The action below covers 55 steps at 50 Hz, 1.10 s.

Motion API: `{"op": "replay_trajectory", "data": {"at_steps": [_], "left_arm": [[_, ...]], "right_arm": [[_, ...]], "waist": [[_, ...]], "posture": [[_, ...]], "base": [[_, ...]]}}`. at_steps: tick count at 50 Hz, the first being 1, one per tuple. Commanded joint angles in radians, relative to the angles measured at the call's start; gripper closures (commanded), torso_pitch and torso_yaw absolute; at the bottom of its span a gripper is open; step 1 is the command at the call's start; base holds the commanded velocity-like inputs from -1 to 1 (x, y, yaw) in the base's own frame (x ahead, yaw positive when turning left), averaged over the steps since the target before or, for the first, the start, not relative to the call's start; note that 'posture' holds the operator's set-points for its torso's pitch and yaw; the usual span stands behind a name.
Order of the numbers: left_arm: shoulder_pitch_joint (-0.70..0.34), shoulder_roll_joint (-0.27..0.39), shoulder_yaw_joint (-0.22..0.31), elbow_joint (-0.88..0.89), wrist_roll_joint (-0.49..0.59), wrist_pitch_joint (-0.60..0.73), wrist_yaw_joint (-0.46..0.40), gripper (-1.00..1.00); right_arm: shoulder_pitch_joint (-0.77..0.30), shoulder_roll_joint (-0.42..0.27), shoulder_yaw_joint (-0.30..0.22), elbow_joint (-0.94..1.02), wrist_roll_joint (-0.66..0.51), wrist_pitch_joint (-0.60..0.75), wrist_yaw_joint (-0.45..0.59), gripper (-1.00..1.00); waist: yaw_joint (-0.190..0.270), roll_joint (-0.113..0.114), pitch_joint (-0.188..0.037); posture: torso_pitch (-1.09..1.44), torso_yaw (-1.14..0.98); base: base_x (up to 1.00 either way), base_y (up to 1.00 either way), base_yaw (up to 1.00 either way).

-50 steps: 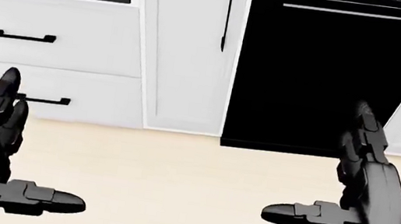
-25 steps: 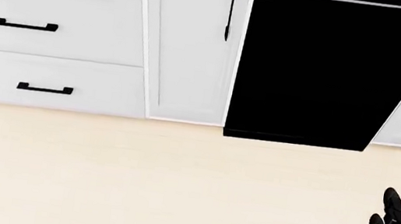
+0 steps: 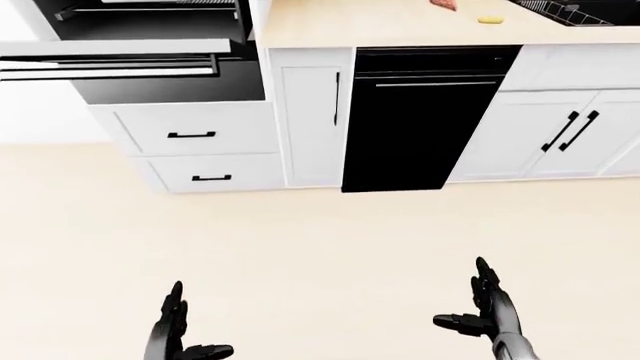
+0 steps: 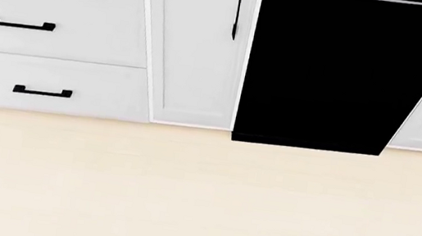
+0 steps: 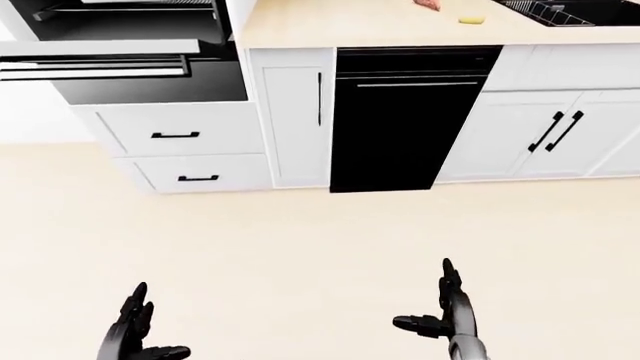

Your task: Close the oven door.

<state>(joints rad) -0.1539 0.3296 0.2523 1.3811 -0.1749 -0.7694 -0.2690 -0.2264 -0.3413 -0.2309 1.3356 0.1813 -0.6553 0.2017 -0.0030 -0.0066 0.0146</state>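
Both hands hang with fingers spread and nothing in them, the left hand [image 3: 172,334] and right hand [image 3: 490,311] low over the pale floor [image 3: 320,247]. In the head view they have sunk almost out of sight within the last second, so they are no longer raised. The open oven door [image 3: 110,56] juts out at the left-eye view's upper left, well apart from both, left of the black dishwasher [image 3: 415,120]; an approach is probably needed first.

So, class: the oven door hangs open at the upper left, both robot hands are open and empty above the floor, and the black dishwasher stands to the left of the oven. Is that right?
Not quite. The left-eye view shows the dishwasher to the right of the oven, beyond a narrow white cabinet. The rest holds: the oven door hangs open at upper left, and the left robot hand and right robot hand are open and empty.
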Motion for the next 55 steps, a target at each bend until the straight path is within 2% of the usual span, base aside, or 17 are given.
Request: {"op": "replay_trajectory", "data": {"at_steps": [1,10,11,13,19,26,31,34,37,40,42,45,47,48,49,51,55], "left_arm": [[-0.008,0.007,0.006,-0.022,0.001,-0.014,0.008,-1.00],[0.045,-0.021,0.015,-0.009,0.024,-0.011,0.029,-1.00],[0.047,-0.024,0.012,-0.010,0.031,-0.012,0.033,-1.00],[0.048,-0.027,0.012,-0.014,0.029,-0.013,0.031,-1.00],[0.054,-0.025,0.011,-0.016,0.020,-0.015,0.028,-1.00],[0.052,-0.024,0.008,-0.016,0.016,-0.013,0.029,-1.00],[0.050,-0.022,0.009,-0.015,0.016,-0.010,0.026,-1.00],[0.049,-0.020,0.009,-0.014,0.018,-0.009,0.028,-1.00],[0.047,-0.020,0.011,-0.013,0.019,-0.006,0.026,-1.00],[0.048,-0.020,0.010,-0.013,0.022,-0.007,0.028,-1.00],[0.048,-0.020,0.011,-0.013,0.023,-0.006,0.028,-1.00],[0.048,-0.020,0.013,-0.014,0.021,-0.006,0.026,-1.00],[0.049,-0.019,0.014,-0.013,0.020,-0.007,0.025,-1.00],[0.050,-0.020,0.015,-0.013,0.019,-0.007,0.021,-1.00],[0.049,-0.020,0.016,-0.013,0.017,-0.006,0.019,-1.00],[0.050,-0.020,0.014,-0.013,0.021,-0.005,0.023,-1.00],[0.046,-0.020,0.016,-0.014,0.016,0.001,0.021,-1.00]], "right_arm": [[-0.005,-0.011,-0.004,-0.012,-0.005,-0.038,-0.012,-1.00],[0.036,0.001,-0.015,0.018,-0.027,-0.051,-0.038,-1.00],[0.038,0.002,-0.016,0.020,-0.030,-0.048,-0.041,-1.00],[0.041,0.003,-0.019,0.019,-0.033,-0.046,-0.045,-1.00],[0.048,0.008,-0.017,0.019,-0.044,-0.053,-0.054,-1.00],[0.048,0.007,-0.019,0.019,-0.045,-0.051,-0.052,-1.00],[0.046,0.005,-0.022,0.019,-0.044,-0.047,-0.051,-1.00],[0.045,0.005,-0.020,0.019,-0.046,-0.047,-0.053,-1.00],[0.045,0.005,-0.020,0.019,-0.048,-0.048,-0.056,-1.00],[0.044,0.004,-0.019,0.019,-0.050,-0.049,-0.059,-1.00],[0.044,0.005,-0.021,0.019,-0.049,-0.048,-0.058,-1.00],[0.044,0.004,-0.021,0.019,-0.049,-0.048,-0.059,-1.00],[0.044,0.005,-0.021,0.019,-0.049,-0.048,-0.059,-1.00],[0.044,0.005,-0.021,0.019,-0.050,-0.048,-0.059,-1.00],[0.044,0.006,-0.020,0.019,-0.051,-0.048,-0.059,-1.00],[0.044,0.007,-0.021,0.019,-0.049,-0.047,-0.058,-1.00],[0.043,0.007,-0.023,0.019,-0.045,-0.042,-0.055,-1.00]], "waist": [[-0.001,0.000,-0.015],[-0.001,-0.001,-0.010],[-0.001,0.004,-0.027],[-0.001,0.003,-0.009],[0.000,0.018,-0.003],[-0.006,-0.018,0.007],[-0.008,0.011,0.006],[0.000,0.051,0.011],[0.004,0.036,0.004],[0.005,0.032,0.004],[0.004,0.018,0.004],[0.006,-0.014,0.011],[0.005,-0.058,0.003],[0.006,-0.053,0.003],[-0.004,-0.029,0.006],[-0.008,-0.037,0.009],[-0.009,-0.028,0.006]], "posture": [[0.00,0.00],[0.00,0.00],[0.00,0.00],[0.00,0.00],[0.00,0.00],[0.00,0.00],[0.00,0.00],[0.00,0.00],[0.00,0.00],[0.00,0.00],[0.00,0.00],[0.00,0.00],[0.00,0.00],[0.00,0.00],[0.00,0.00],[0.00,0.00],[0.00,0.00]], "base": [[0.00,0.00,0.00],[0.00,0.00,0.00],[0.00,0.08,0.00],[0.00,0.08,0.00],[0.00,0.08,0.00],[0.00,0.09,0.00],[0.00,0.09,0.00],[0.00,0.09,0.00],[0.00,0.09,0.00],[0.00,0.09,0.00],[0.00,0.09,0.00],[0.00,0.09,0.00],[0.00,0.10,0.00],[0.00,0.09,0.00],[0.00,0.09,0.00],[0.00,0.09,0.00],[0.00,0.13,0.00]]}}
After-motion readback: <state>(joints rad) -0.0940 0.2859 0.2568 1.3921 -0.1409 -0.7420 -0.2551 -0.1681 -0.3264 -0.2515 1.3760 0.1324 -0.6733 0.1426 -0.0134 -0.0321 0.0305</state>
